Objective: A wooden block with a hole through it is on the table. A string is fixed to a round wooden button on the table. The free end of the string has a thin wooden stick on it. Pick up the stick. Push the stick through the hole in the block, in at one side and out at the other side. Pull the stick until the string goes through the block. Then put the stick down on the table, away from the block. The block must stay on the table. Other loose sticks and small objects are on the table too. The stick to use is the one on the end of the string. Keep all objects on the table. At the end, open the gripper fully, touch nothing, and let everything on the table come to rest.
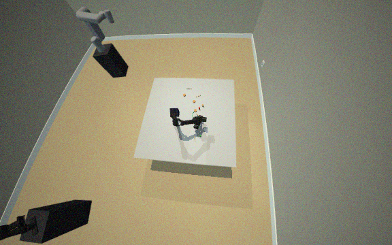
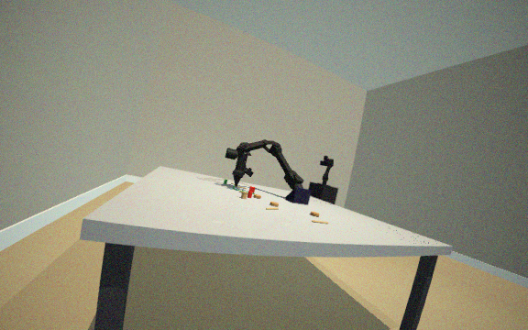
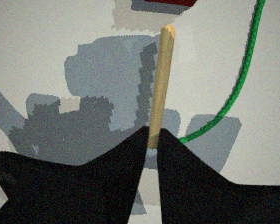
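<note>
My gripper (image 3: 153,133) (image 2: 236,182) (image 1: 200,122) is shut on a thin wooden stick (image 3: 160,85), held by one end, with its free end pointing away from the fingers. It hangs a little above the white table (image 2: 177,215) (image 1: 158,136). A green string (image 3: 241,85) curves along the table to the right of the stick and runs in behind the right finger. The red block (image 3: 168,2) (image 2: 251,190) (image 1: 199,108) shows just past the stick's tip at the top edge of the wrist view. Its hole is hidden. I cannot make out the button.
Loose sticks (image 2: 271,208) (image 2: 320,222) and small wooden pieces (image 2: 273,203) (image 2: 314,214) (image 2: 244,194) lie on the table near the block and toward the front right. The arm's dark base (image 2: 299,195) (image 1: 173,112) stands behind them.
</note>
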### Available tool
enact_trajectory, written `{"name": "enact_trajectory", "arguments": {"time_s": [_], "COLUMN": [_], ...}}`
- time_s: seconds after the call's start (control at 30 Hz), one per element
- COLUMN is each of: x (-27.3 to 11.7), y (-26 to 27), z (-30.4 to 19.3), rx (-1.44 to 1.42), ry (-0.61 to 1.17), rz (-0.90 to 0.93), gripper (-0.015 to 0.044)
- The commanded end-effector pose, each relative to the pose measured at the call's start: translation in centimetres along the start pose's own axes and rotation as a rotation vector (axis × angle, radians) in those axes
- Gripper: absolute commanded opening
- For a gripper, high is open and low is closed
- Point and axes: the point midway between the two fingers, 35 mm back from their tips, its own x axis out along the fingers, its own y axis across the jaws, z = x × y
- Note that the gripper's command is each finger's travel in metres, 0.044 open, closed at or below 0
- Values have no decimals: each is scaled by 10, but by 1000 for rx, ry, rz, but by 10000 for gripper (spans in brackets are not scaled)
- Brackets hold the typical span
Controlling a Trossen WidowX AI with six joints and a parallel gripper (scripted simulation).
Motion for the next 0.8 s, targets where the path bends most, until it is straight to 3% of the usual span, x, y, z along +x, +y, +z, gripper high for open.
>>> {"name": "enact_trajectory", "arguments": {"time_s": [0.0,0.77], "x": [0,0], "y": [1,2], "z": [6,25], "rx": [5,5], "ry": [2,3], "rz": [1,1], "gripper": [0,0]}}
